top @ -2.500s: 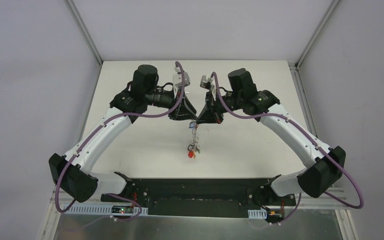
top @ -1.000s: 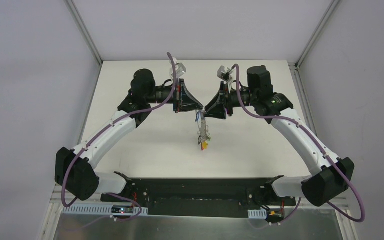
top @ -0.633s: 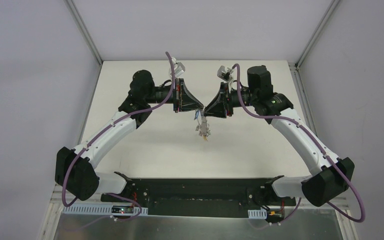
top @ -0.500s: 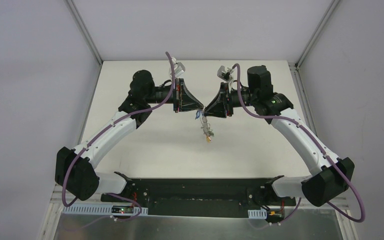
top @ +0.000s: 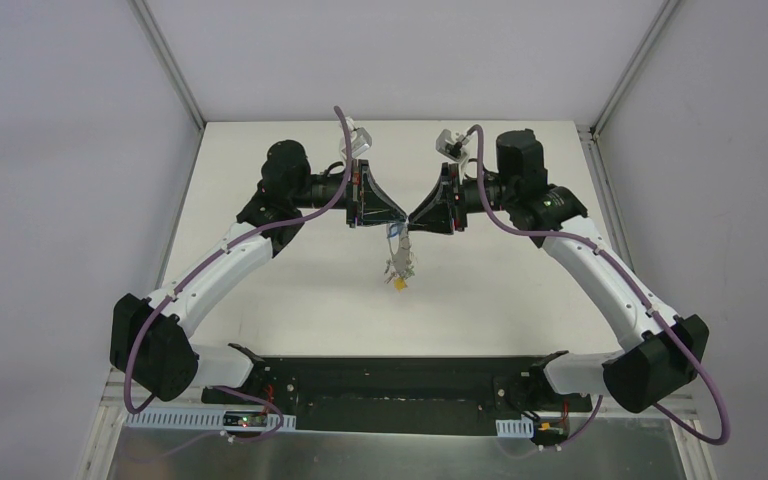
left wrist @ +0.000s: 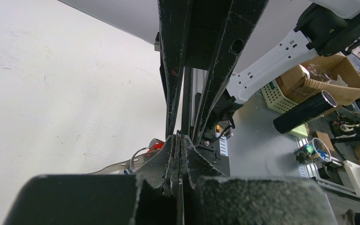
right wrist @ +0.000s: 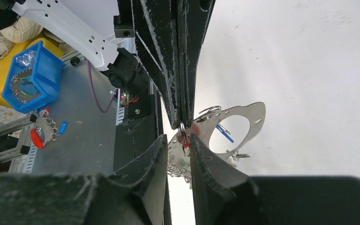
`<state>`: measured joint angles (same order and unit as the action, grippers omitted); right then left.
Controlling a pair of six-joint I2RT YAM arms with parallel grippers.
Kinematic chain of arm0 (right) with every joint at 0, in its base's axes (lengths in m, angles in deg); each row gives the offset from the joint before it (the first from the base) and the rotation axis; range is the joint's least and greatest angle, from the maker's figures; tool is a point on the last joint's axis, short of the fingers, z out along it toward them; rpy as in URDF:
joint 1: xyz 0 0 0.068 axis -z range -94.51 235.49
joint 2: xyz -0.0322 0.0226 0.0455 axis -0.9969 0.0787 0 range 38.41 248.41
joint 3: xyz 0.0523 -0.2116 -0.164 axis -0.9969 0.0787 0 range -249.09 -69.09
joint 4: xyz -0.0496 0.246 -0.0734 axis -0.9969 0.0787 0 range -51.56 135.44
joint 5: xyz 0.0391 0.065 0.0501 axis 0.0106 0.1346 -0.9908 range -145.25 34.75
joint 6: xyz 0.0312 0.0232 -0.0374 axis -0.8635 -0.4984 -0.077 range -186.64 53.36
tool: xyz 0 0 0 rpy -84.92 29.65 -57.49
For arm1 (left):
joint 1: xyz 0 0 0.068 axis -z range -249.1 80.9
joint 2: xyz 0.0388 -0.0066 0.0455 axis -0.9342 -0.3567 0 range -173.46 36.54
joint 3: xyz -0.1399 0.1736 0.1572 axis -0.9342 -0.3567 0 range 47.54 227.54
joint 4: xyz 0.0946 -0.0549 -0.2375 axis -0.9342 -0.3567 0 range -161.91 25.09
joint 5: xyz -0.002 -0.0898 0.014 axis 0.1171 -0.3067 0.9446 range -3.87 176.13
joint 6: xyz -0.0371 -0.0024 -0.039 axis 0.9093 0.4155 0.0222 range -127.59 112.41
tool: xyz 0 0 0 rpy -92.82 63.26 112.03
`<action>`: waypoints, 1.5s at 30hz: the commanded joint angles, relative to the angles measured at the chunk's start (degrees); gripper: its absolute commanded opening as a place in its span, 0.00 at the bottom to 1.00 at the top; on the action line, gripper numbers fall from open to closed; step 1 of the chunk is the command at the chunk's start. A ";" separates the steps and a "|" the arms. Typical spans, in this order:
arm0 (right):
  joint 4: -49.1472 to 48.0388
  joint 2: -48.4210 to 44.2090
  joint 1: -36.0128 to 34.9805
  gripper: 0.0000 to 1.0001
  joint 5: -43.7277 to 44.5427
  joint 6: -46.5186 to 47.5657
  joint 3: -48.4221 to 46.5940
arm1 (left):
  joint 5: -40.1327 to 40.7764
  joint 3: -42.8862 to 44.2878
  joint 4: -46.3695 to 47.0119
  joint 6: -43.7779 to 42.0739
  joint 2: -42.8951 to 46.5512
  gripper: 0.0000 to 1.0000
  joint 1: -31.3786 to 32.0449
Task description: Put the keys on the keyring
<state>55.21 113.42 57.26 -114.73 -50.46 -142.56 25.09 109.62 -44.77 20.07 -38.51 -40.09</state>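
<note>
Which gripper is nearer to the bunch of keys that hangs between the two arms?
Left, narrowly. The keys hang just under the left gripper tip; the right gripper meets it tip to tip, slightly aside.

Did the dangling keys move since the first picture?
Yes. The keys now hang farther from the black base bar than they did then. They have shifted up the picture and slightly right.

No legible text anywhere
</note>
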 commanded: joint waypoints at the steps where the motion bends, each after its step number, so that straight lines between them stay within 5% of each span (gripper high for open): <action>1: -3.18 0.24 0.32 0.24 -2.53 -1.07 -1.20 | -1.45 0.56 3.15 -0.39 0.89 0.00 -0.27; 27: -2.44 0.08 0.26 0.00 -1.47 1.27 -0.11 | -1.36 0.32 5.18 1.14 1.00 0.00 -0.61; 29: 2.45 0.27 -0.03 0.00 0.24 4.63 -1.92 | -2.23 1.48 1.54 -2.14 1.20 0.00 -0.71; 36: 12.80 2.33 -4.72 0.00 6.09 13.24 -5.71 | -0.02 9.20 -23.23 -23.23 2.09 0.32 -0.35; 45: 12.61 4.59 -5.99 0.00 5.20 12.65 -6.70 | 2.30 13.32 -37.17 -36.88 0.03 0.39 2.79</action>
<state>68.28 118.36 51.60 -108.39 -39.25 -145.71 26.73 120.51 -74.12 -7.47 -38.47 -38.84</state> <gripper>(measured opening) 0.012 0.388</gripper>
